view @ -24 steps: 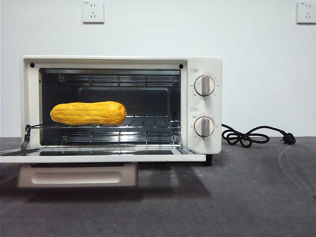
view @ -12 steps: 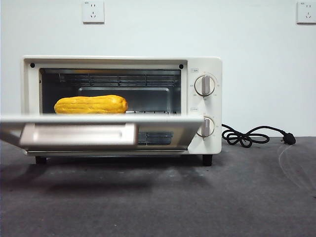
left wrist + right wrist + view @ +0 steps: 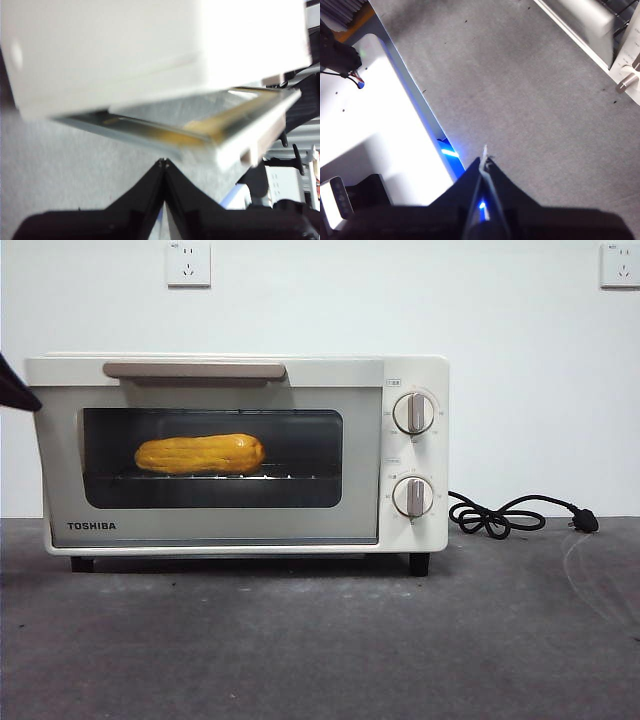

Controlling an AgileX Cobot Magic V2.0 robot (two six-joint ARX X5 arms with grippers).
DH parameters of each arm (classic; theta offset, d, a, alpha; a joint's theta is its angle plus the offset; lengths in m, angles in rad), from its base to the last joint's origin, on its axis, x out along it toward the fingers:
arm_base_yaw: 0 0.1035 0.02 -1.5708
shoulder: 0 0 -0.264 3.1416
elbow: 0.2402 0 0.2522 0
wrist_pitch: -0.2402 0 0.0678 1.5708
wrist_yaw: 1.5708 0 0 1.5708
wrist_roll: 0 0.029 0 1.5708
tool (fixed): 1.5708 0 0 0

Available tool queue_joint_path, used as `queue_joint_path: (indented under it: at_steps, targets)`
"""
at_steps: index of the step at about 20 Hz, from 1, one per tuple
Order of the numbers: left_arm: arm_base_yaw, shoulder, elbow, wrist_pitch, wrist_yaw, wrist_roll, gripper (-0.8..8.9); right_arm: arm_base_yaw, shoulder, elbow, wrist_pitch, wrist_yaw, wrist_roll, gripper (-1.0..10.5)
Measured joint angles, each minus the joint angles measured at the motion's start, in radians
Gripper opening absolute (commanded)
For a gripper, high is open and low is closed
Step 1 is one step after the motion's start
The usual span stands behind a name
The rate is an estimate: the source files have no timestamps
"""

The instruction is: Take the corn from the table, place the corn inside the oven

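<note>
The yellow-orange corn [image 3: 200, 454] lies on the rack inside the cream TOSHIBA oven [image 3: 414, 375], seen through the dark glass of the door, which is nearly up but still tilts out from the oven front. Its bar handle [image 3: 195, 370] runs along the top. My left gripper [image 3: 163, 162] is shut on nothing, close to the oven's left side [image 3: 150, 50], and shows in the front view as a black tip [image 3: 14, 390] at the left edge. My right gripper [image 3: 484, 160] is shut and empty over the grey table [image 3: 520, 100], away from the oven [image 3: 585, 20].
Two round knobs [image 3: 414, 412] sit on the oven's right panel. A black power cable [image 3: 500, 515] with its plug lies on the table [image 3: 400, 640] to the right of the oven. Two wall sockets [image 3: 188, 262] are behind.
The oven door swung up from flat open to nearly shut over the corn. A black gripper tip now shows at the left edge of the front view.
</note>
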Motion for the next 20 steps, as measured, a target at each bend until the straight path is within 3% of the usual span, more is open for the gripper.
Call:
queue_joint_path:
  at_steps: [20]
  targets:
    - [-0.002, 0.0, 0.051, 0.171, 0.009, -0.151, -0.08, 0.0, 0.0, 0.0, 0.0, 0.0, 0.0, -0.2]
